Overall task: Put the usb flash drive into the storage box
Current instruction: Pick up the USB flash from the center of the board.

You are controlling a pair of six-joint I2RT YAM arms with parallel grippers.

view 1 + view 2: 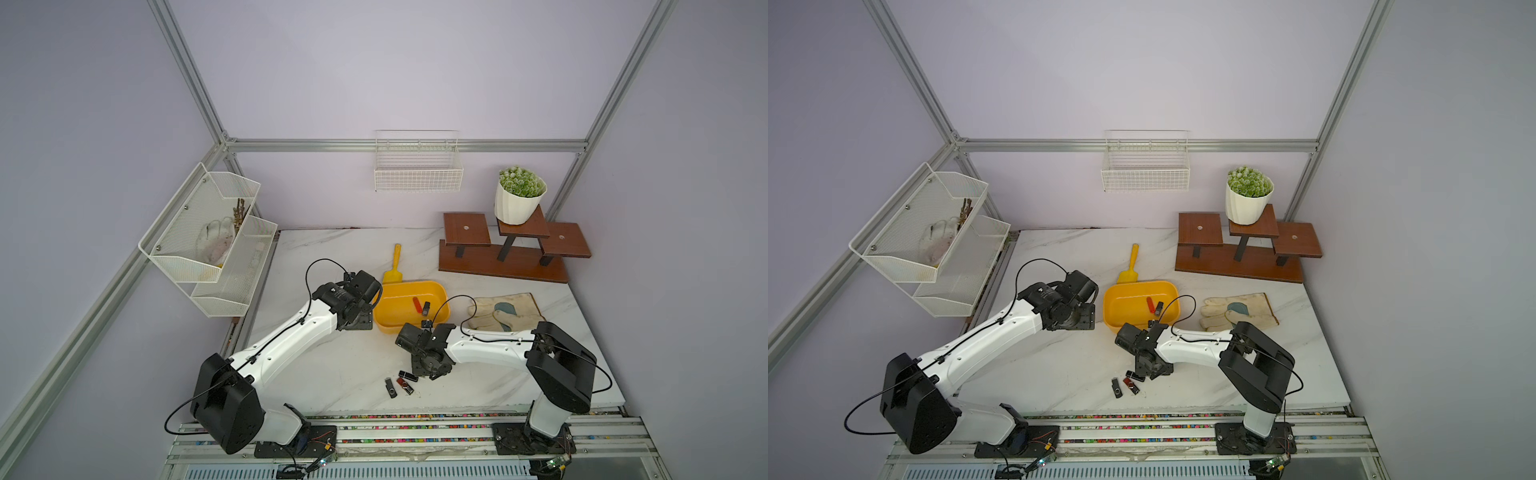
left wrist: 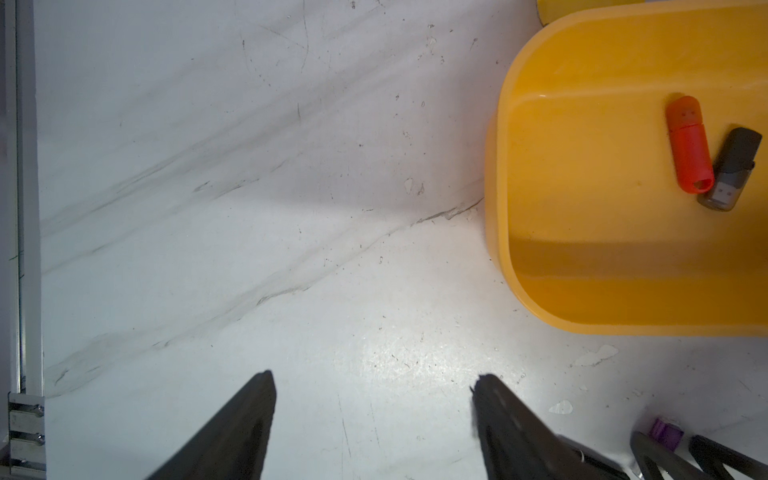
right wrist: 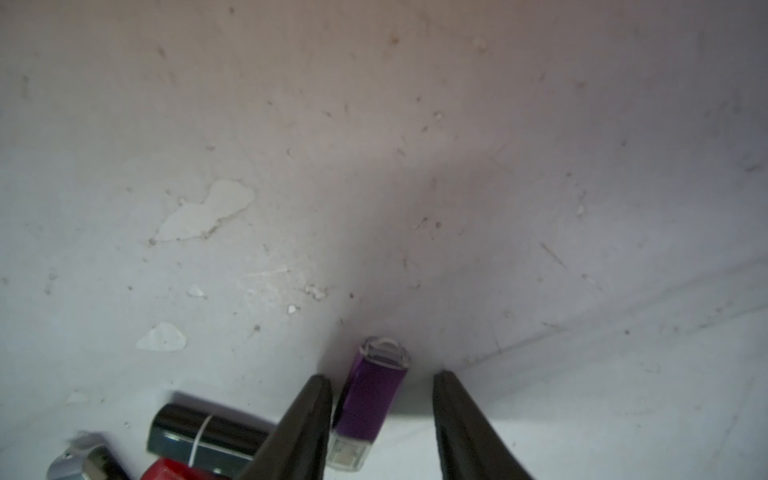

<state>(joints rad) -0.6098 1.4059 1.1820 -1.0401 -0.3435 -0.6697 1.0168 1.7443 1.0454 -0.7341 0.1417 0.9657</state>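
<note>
Work cell as I see it in both top views. Pale lilac walls [image 1: 415,62] close three sides, braced by an aluminium frame [image 1: 407,145]. A white marble-patterned table [image 1: 332,374] — scuffed and chipped in the wrist views — forms the work surface. A wire basket [image 1: 418,174] hangs on the back wall, and a two-tier mesh rack [image 1: 199,232] on the left one. At the far right, a stepped wooden stand [image 1: 503,266] carries a potted plant [image 1: 517,203]. The light is soft and even.
</note>
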